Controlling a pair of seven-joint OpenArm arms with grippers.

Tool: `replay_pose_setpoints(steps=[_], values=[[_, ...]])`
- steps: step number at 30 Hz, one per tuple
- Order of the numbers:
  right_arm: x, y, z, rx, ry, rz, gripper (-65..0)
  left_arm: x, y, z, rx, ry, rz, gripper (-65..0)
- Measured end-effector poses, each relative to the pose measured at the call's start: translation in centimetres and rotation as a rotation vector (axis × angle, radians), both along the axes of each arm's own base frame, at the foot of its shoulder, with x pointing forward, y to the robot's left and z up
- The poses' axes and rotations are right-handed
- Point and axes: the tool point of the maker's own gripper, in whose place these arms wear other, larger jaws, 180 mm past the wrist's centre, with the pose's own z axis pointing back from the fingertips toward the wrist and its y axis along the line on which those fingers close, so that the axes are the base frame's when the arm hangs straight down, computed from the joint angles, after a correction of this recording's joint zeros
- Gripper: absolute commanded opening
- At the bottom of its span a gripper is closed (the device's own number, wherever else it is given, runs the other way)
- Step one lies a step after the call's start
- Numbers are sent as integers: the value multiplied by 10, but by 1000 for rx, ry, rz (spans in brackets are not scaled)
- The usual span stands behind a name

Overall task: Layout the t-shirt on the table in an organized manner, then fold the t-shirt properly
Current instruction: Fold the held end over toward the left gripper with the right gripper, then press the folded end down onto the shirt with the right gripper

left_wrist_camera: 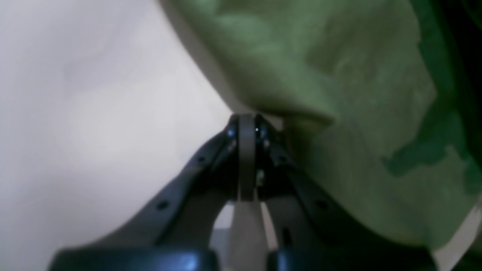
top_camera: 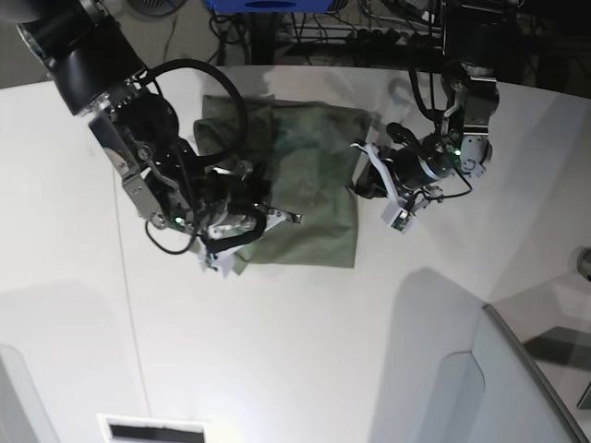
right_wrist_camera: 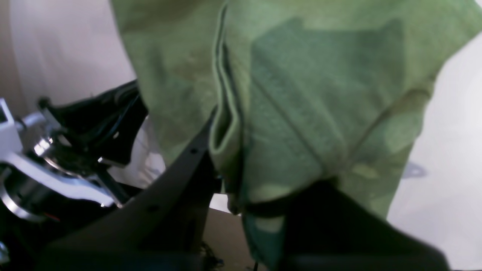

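The olive-green t-shirt [top_camera: 295, 175] lies mostly spread on the white table [top_camera: 295, 351], bunched at its far-left corner. My right gripper [top_camera: 238, 231] is at the shirt's near-left corner. In the right wrist view it [right_wrist_camera: 233, 180] is shut on a fold of the t-shirt [right_wrist_camera: 301, 94], and the cloth drapes over both fingers. My left gripper [top_camera: 362, 177] is at the shirt's right edge. In the left wrist view its fingers [left_wrist_camera: 246, 120] are closed together, empty, just beside the raised edge of the t-shirt [left_wrist_camera: 320, 75].
A grey translucent panel [top_camera: 517, 388] stands at the near right. A thin dark seam [top_camera: 123, 277] runs down the table at the left. Cables and a blue object [top_camera: 268, 5] lie behind the table's curved far edge. The right arm's joint [right_wrist_camera: 49, 165] shows beside the shirt.
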Motion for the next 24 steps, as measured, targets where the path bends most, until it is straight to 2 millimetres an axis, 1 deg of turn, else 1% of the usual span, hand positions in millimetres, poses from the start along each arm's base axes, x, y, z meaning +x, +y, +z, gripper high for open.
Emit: replay_pose_setpoints(steps=[4, 6, 8, 11, 13, 16, 20, 24], values=[[4, 15, 7, 27, -9, 12, -650, 6, 10, 5, 20, -18, 5, -650], [5, 16, 5, 25, -5, 13, -650, 5, 11, 6, 23, -21, 2, -650], [6, 12, 1, 12, 2, 9, -650, 5, 16, 9, 22, -26, 14, -650], [5, 10, -2, 2, 10, 3, -650, 2, 33, 10, 43, -30, 54, -650], [5, 14, -1, 9, 8, 6, -650, -2, 46, 12, 61, -34, 70, -650], [5, 24, 2, 30, 6, 12, -650, -6, 71, 18, 97, -45, 105, -650], [5, 22, 2, 28, 9, 8, -650, -14, 107, 30, 141, -69, 171, -650], [5, 24, 3, 31, 7, 10, -650, -35, 140, 33, 182, -58, 233, -650]])
